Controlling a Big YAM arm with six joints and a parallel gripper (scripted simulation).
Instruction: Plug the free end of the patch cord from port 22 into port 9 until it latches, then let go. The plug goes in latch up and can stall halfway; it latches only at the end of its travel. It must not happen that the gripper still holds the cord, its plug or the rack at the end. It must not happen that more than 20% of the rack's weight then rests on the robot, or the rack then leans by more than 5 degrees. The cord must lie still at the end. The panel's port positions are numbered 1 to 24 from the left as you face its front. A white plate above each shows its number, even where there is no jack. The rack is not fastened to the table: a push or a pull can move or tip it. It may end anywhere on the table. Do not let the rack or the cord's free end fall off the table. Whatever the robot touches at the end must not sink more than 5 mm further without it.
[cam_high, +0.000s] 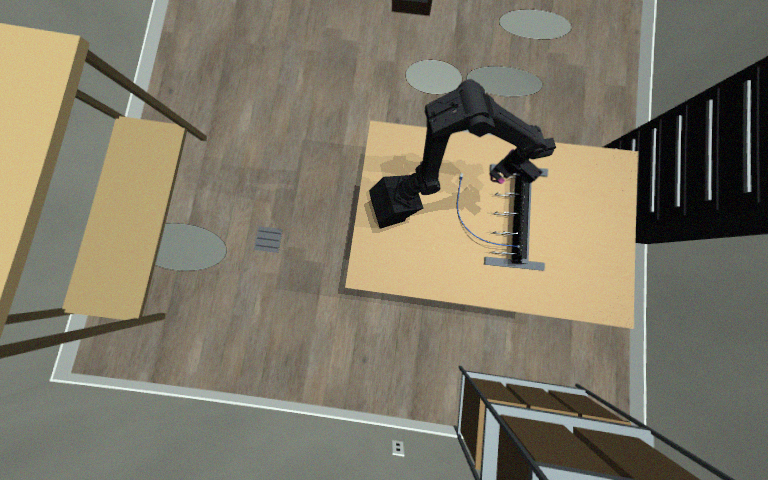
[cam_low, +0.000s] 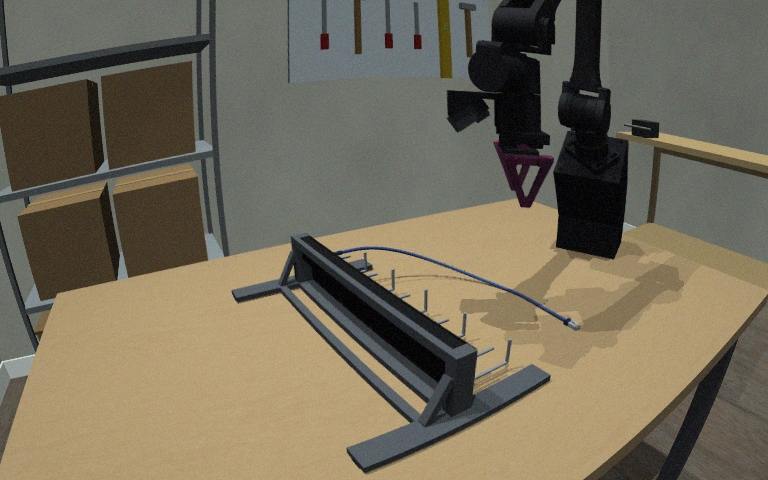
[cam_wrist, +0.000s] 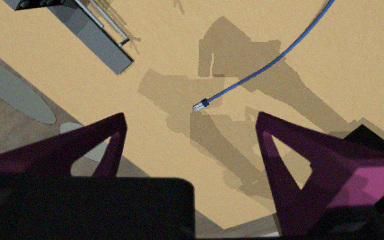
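The dark grey rack (cam_low: 385, 316) stands on the tan table, seen from behind in the exterior view and from above in the top view (cam_high: 523, 217). A blue patch cord (cam_low: 453, 274) arcs from the rack's far end down to the table. Its free plug (cam_low: 573, 324) lies on the table in the arm's shadow; it also shows in the wrist view (cam_wrist: 201, 105) and from above (cam_high: 461, 176). My gripper (cam_low: 523, 181) hangs high above the table, open and empty, with magenta fingers well above the plug.
The arm's black base (cam_low: 589, 198) stands midway along one of the table's short edges. One rack foot (cam_wrist: 95, 37) shows at the wrist view's upper left. The table edge and floor lie below the fingers in the wrist view. Shelves with boxes (cam_low: 96, 164) stand behind the table.
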